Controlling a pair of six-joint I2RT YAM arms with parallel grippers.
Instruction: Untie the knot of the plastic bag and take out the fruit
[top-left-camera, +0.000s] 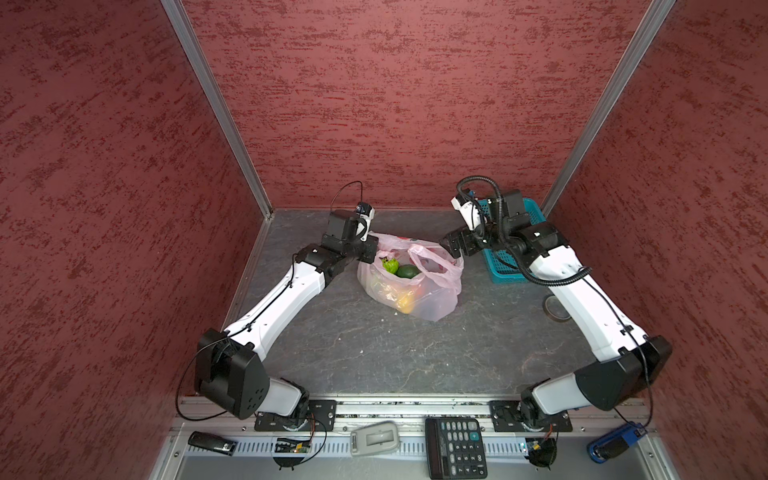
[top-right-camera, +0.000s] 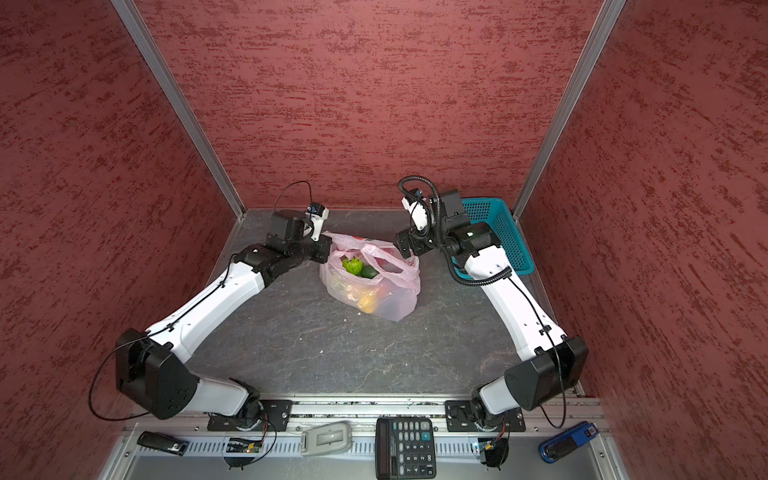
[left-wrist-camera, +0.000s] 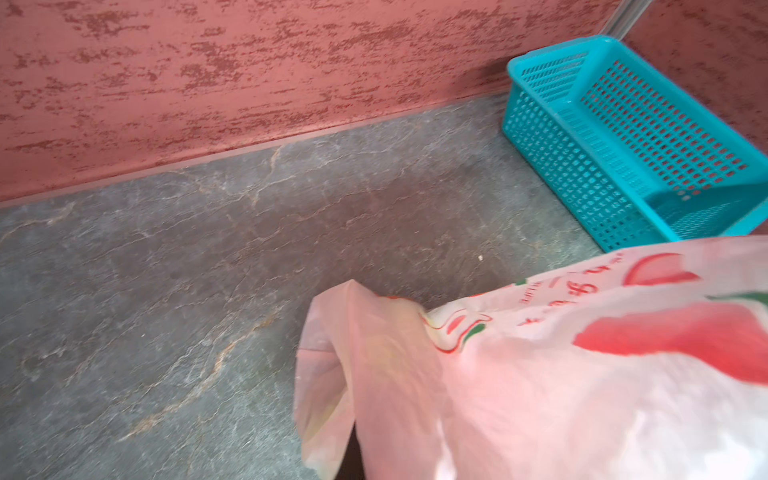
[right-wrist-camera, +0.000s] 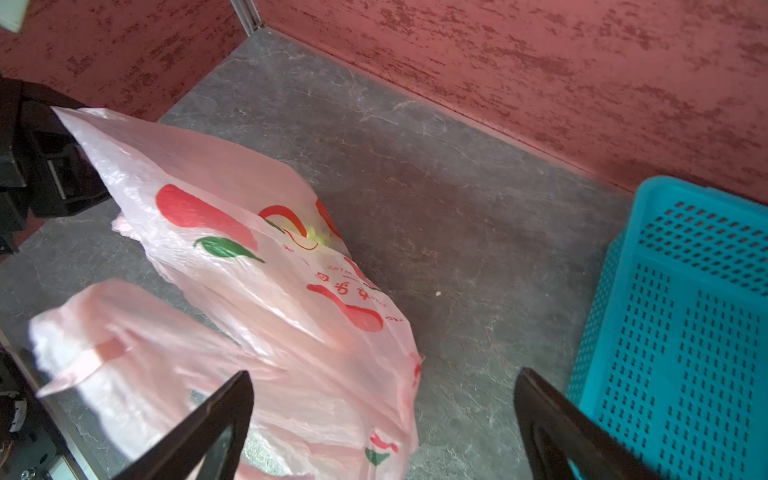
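Plastic bag (top-left-camera: 415, 286) in the middle of the table (top-left-camera: 374, 357), knot apparently undone, mouth open, fruit (top-left-camera: 399, 269) not yet removed; left gripper (right-wrist-camera: 70, 178) clamped on the bag's edge, right gripper (right-wrist-camera: 384, 374) spread wide and empty beside a loose handle (top-left-camera: 432, 259).

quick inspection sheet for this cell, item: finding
surface: grey table, a few white specks
job's things: bag open, no knot seen; fruit inside
clutter: teal basket, tape roll; calculator on front ledge
grippers: left gripper shut on bag rim; right gripper open, by bag
cables: black hose looped by right gripper, thin wire by left gripper
surroundings: red walls
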